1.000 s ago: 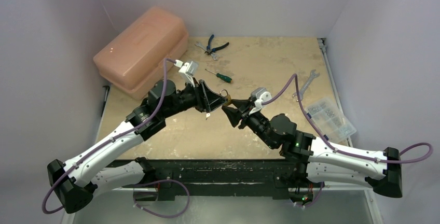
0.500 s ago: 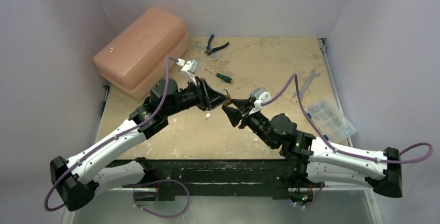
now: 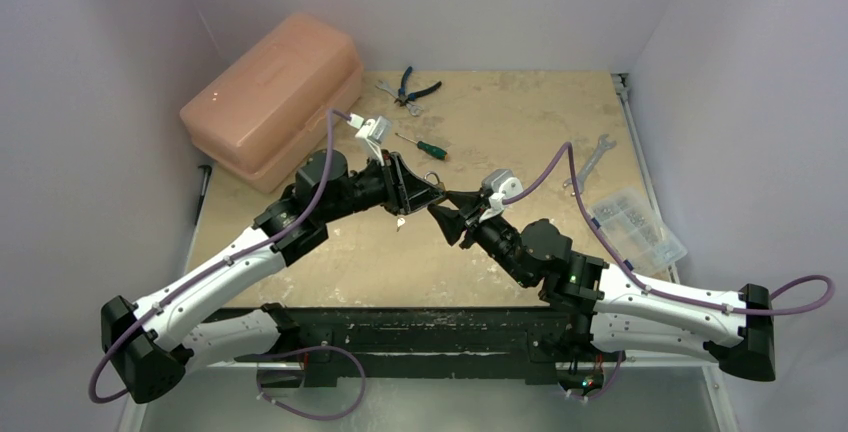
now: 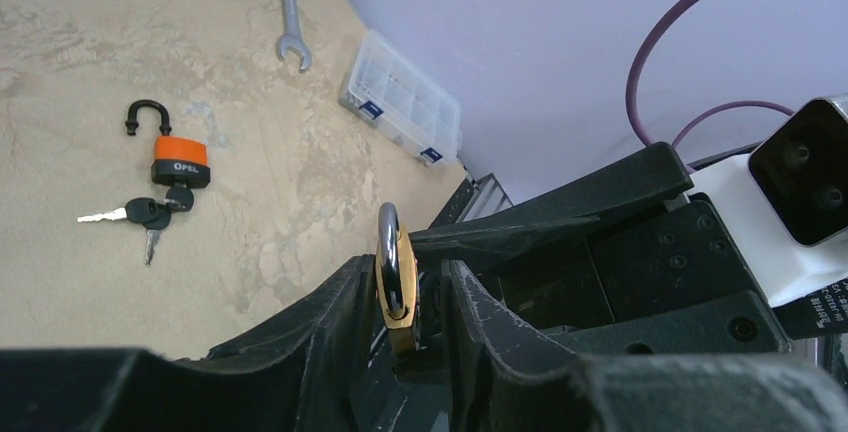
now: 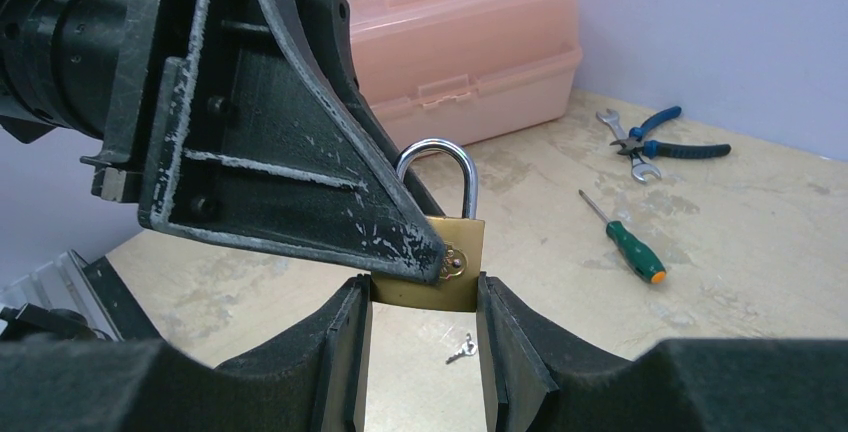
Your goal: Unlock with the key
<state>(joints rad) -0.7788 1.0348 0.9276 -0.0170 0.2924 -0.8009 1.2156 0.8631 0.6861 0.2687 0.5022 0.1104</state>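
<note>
Brass padlock [image 5: 452,270] is held aloft just on the near side of the screwdriver [image 5: 625,240], the right gripper [image 5: 422,297] pinching its narrow edges and the left gripper [image 4: 404,280] closing on its flat faces. A small key [image 5: 461,349] lies loose, farther to the screwdriver's near side.

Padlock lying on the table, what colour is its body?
Orange. The padlock shows best in the left wrist view.
</note>
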